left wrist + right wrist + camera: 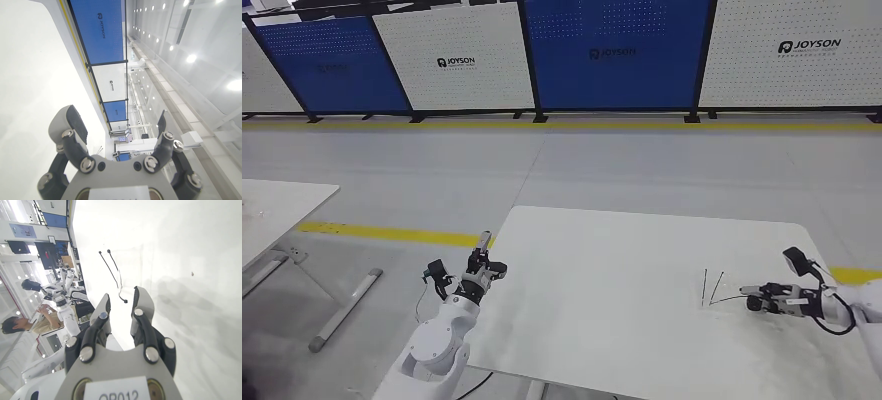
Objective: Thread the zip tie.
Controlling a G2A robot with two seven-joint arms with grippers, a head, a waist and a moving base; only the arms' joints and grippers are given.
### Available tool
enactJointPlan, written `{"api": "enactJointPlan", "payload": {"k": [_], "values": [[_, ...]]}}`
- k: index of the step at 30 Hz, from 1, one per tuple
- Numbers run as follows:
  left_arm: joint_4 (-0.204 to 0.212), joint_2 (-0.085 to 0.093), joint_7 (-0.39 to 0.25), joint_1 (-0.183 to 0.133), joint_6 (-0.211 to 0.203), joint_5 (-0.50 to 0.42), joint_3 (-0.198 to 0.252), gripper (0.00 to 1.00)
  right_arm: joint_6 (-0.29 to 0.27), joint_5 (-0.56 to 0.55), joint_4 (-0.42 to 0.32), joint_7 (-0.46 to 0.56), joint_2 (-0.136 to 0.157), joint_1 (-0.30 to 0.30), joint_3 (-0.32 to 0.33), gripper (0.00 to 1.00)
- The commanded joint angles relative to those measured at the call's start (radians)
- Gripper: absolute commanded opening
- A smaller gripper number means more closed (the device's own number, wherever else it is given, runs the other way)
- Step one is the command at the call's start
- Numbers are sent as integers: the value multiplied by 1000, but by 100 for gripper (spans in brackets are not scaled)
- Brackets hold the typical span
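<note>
Three black zip ties [107,267] lie on the white bench [622,290] near its right edge. Two are straight and side by side, and the curved third tie [125,301] has its head just ahead of the right gripper [121,293], whose fingers are spread and hold nothing. The left gripper [117,113] sits at the bench's left edge, well apart from the ties, fingers also wide and empty.
</note>
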Motion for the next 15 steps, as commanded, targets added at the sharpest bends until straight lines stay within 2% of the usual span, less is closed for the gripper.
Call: {"api": "enactJointPlan", "payload": {"k": [1, 10, 15], "values": [[0, 0, 0, 0, 0, 0, 0, 100, 0, 1, 6, 0, -1, 3, -3, 26], [0, 0, 0, 0, 0, 0, 0, 100, 2, 2, 33, 0, -7, 20, -14, 27], [0, 0, 0, 0, 0, 0, 0, 100, -4, 3, 48, 2, -10, 29, -17, 19]]}}
